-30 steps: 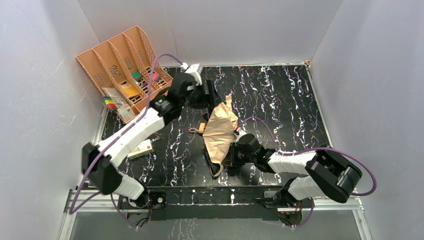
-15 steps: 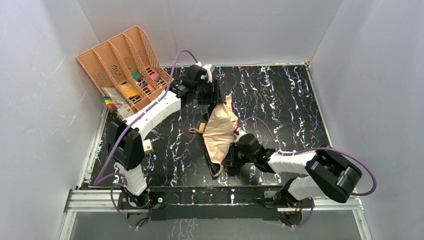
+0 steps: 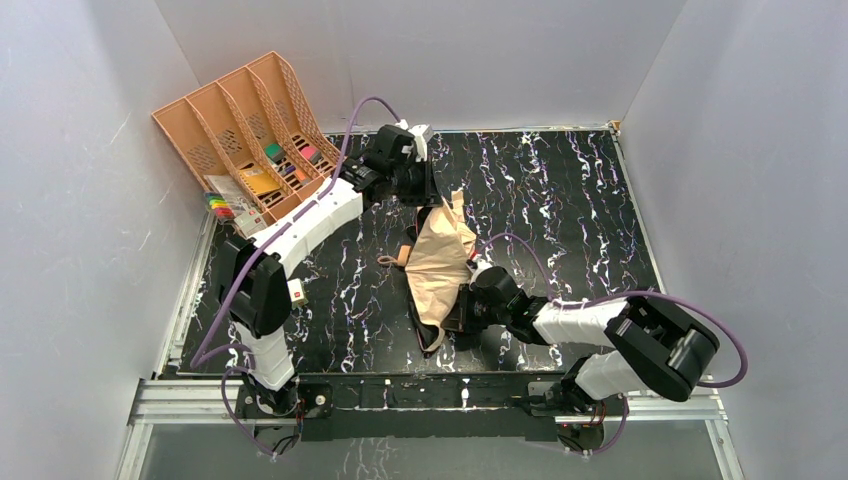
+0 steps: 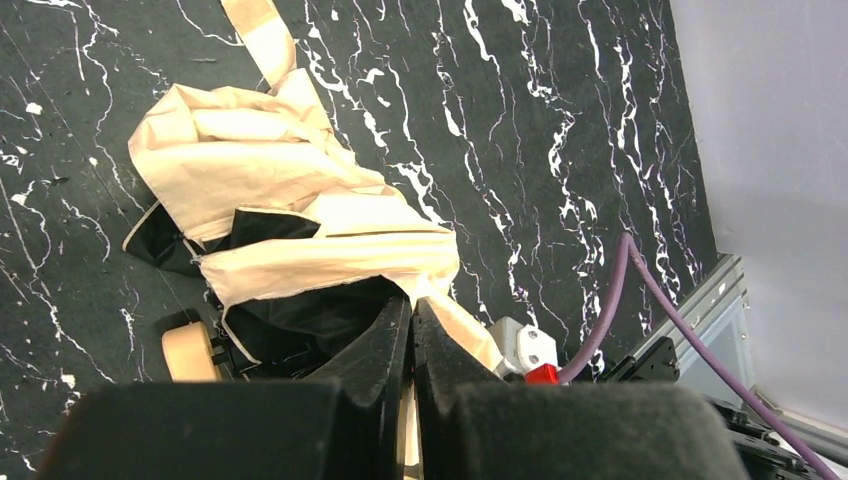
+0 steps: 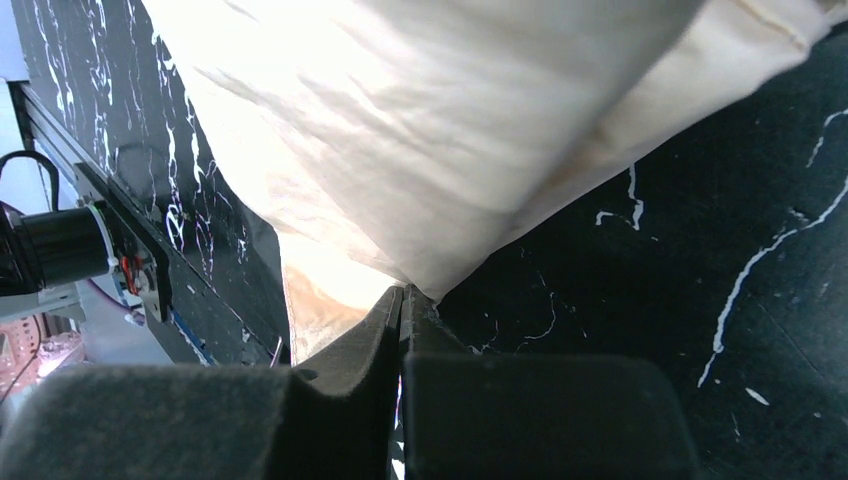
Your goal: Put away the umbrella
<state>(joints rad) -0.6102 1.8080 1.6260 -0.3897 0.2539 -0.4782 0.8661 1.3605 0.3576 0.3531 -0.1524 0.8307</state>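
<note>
Top: umbrella [image 3: 440,262] crumpled mid worktop [image 3: 580,200]; left hand [image 3: 425,192] at far end, right hand [image 3: 460,312] at near end.
Left wrist: fingers [image 4: 385,345] pinched shut on fabric edge.
Right wrist: fingers [image 5: 370,335] clamped on canopy fold.
I'd draw ends apart gently, fabric taut.

A peach file tray [image 3: 240,110] is leaning against the wall [image 3: 90,150], well to the left of the left claw [image 3: 428,195], and is holding small colourful items [image 3: 285,160] in its slots. A pack of markers [image 3: 222,206] is lying at its near corner. A small white box [image 3: 294,291] is resting on the black marbled table [image 3: 560,190], nearer the bases than that claw.
</note>
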